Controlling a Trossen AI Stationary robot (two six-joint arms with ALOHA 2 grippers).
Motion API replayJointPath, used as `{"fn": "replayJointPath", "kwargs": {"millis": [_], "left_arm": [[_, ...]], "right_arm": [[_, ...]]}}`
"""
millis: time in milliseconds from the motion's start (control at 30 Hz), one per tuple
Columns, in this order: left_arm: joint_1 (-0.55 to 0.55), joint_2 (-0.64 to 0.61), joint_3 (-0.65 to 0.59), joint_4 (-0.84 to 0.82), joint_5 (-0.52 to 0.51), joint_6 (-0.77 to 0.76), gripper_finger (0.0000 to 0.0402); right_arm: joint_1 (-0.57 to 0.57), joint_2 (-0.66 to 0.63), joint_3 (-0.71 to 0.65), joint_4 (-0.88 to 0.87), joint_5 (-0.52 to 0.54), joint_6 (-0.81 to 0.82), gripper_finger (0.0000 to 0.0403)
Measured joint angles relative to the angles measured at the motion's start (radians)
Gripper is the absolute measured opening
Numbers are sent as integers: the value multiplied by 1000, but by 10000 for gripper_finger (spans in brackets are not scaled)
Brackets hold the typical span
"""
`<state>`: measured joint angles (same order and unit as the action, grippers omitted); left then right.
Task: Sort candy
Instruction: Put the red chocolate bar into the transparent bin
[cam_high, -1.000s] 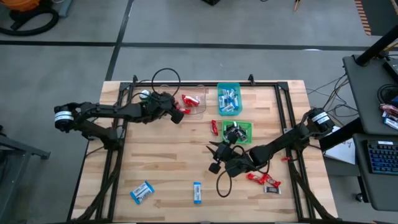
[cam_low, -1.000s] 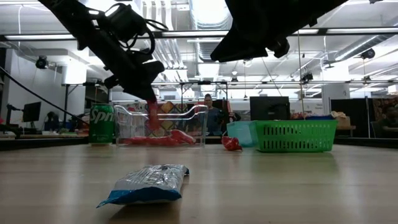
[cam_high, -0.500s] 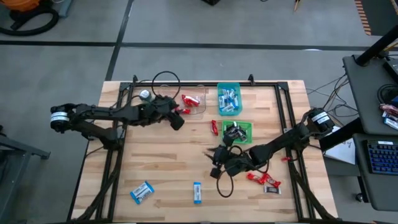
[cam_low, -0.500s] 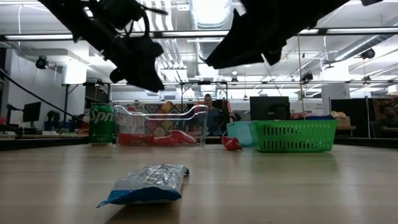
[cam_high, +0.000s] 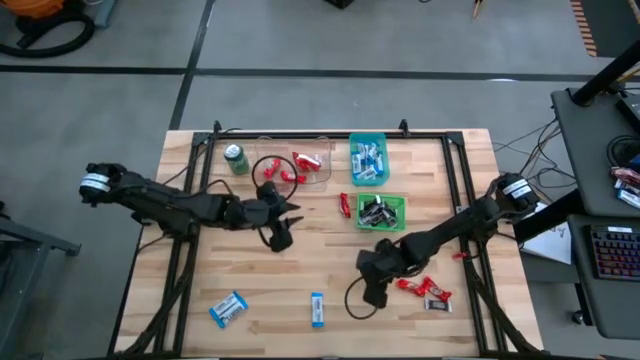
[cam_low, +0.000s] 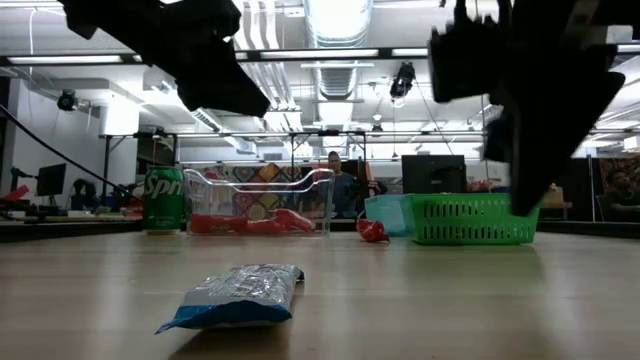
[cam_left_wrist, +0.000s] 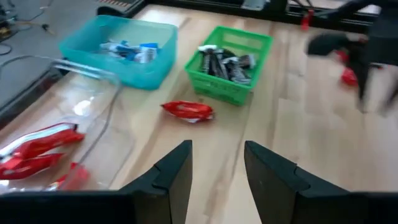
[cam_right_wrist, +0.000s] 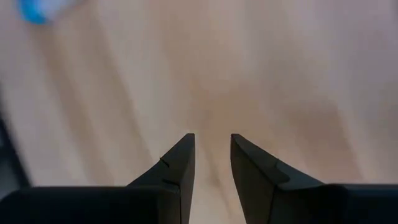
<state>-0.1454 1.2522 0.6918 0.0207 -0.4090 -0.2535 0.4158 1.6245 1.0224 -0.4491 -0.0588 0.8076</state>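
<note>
Two tools hang over your tabletop (cam_high: 300, 270), both parted and empty: left tool (cam_high: 284, 226) near centre, right tool (cam_high: 376, 295) toward five o'clock. Red candy (cam_high: 346, 204) lies beside the green basket (cam_high: 397, 220); blue candy (cam_high: 316, 309) sits at six o'clock.

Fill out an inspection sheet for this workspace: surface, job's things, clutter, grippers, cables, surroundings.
Surface: wooden table, dark frame rails on it.
Job's things: red candy in the clear bin; blue candy in the teal bin; dark candy in the green basket. Loose: red bar beside the basket, red bars near the right arm, two blue bars at the front.
Clutter: green can.
Grippers: left gripper open, empty; right gripper empty above bare wood.
Cables: loops at both wrists.
Surroundings: desk with keyboard.
</note>
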Motion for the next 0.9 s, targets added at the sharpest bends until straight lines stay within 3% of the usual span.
{"fn": "replayJointPath", "kwargs": {"millis": [167,267,533,900], "left_arm": [[-24,0,0,15,-1,-1,129],[-24,2,0,23,-1,-2,129],[-24,13,0,40,-2,-2,129],[-24,13,0,57,-1,-2,129]], "right_arm": [[10,2,105,-351,0,167,91],[33,2,153,-455,2,192,91],[85,2,153,-490,-33,254,91],[104,3,30,-487,-46,296,91]]}}
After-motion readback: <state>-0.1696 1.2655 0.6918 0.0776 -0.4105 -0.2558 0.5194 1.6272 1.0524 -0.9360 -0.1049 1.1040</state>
